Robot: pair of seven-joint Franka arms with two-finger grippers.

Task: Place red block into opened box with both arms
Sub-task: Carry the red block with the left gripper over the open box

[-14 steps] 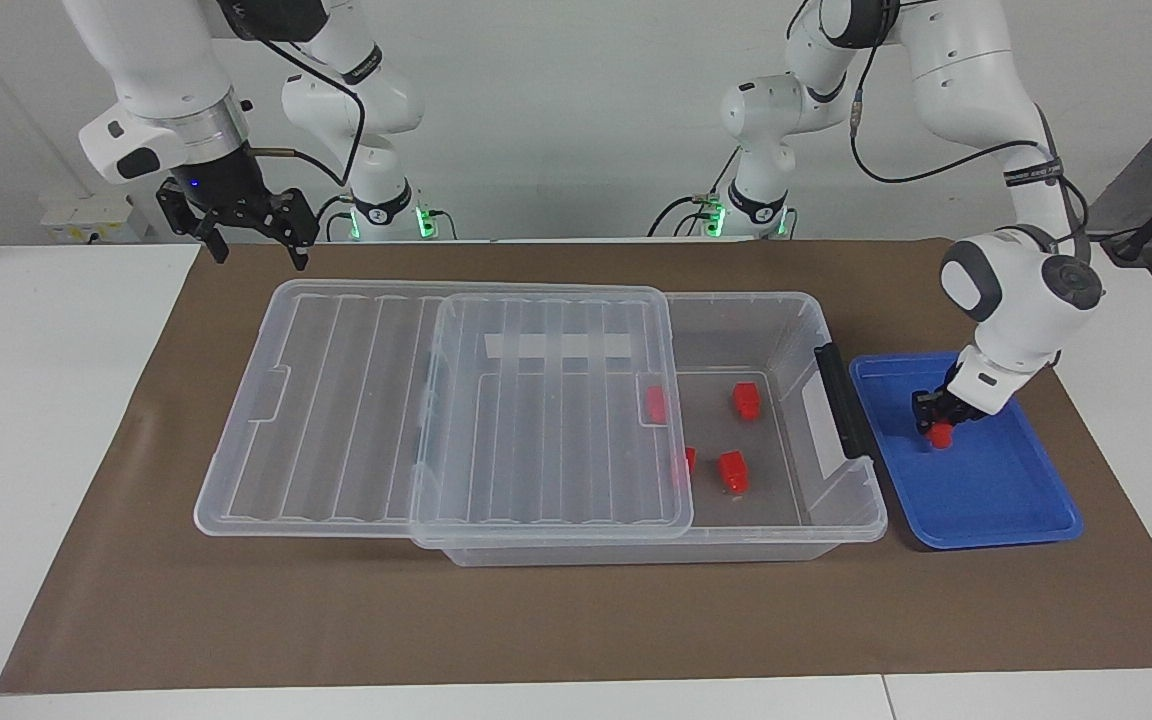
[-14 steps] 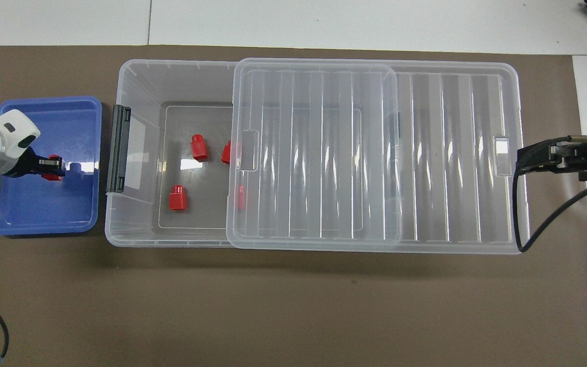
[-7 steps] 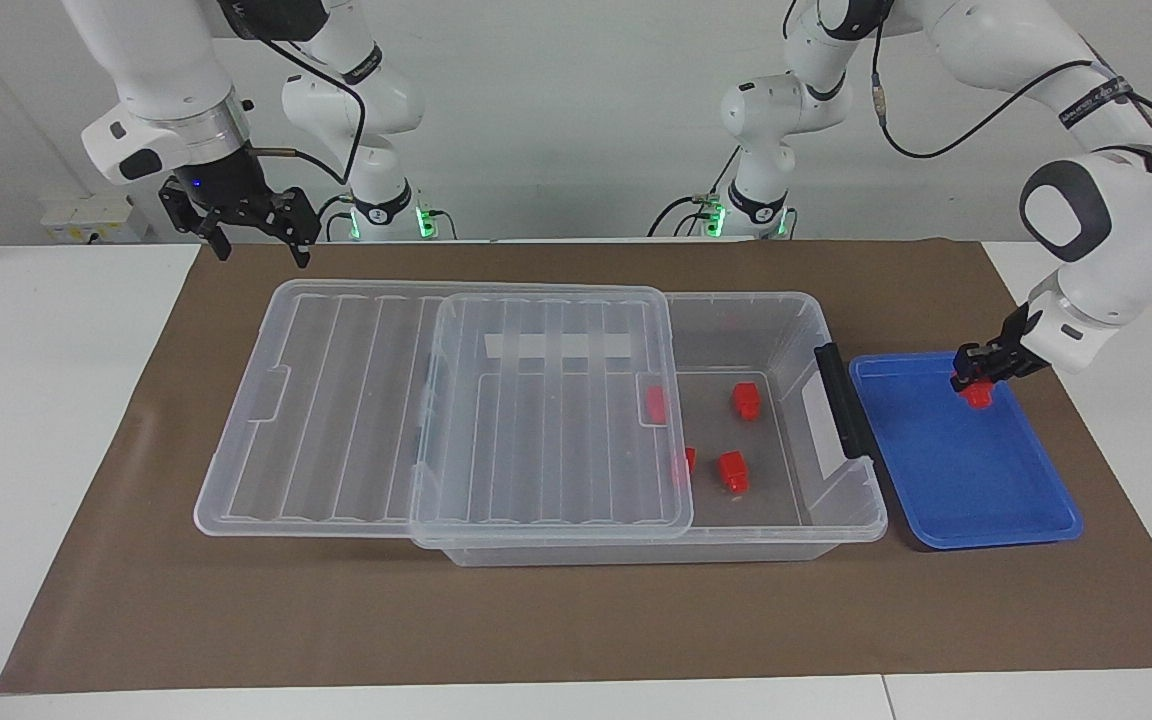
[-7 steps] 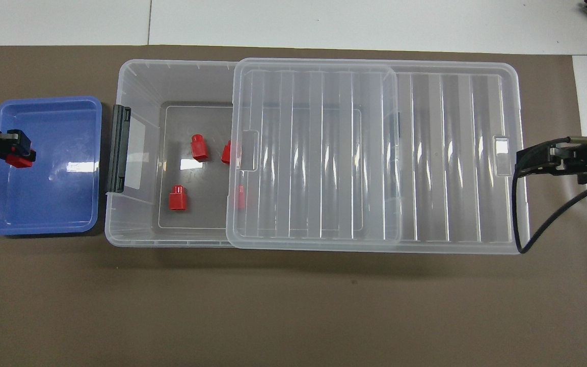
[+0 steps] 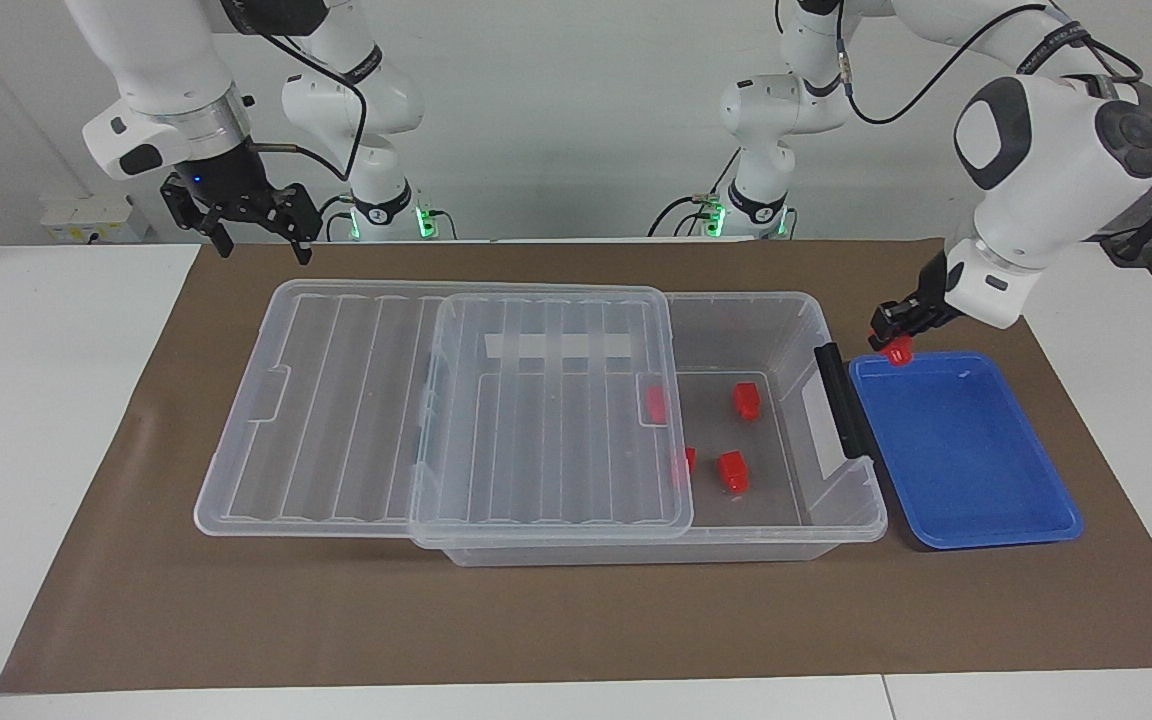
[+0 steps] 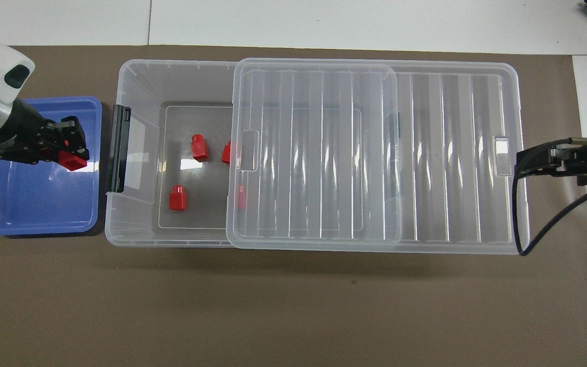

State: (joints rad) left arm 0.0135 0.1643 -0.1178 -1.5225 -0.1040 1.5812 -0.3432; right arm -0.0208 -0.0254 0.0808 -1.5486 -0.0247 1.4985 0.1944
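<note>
Four red blocks (image 5: 733, 470) in the box (image 5: 796, 310), left gripper (image 5: 898, 338) clamped on the red block (image 5: 900, 351) over the blue tray (image 5: 966, 460), right gripper (image 5: 254, 230) spread wide, holding nothing, no readable writing.

Two high cameras cover one table: the facing view looks across it toward the arms' bases at frame top; the overhead view looks steeply down from the robots' end. Both share the clear box (image 5: 836, 500), its lid (image 6: 319, 153) and the blue tray (image 5: 966, 450), mirrored.
</note>
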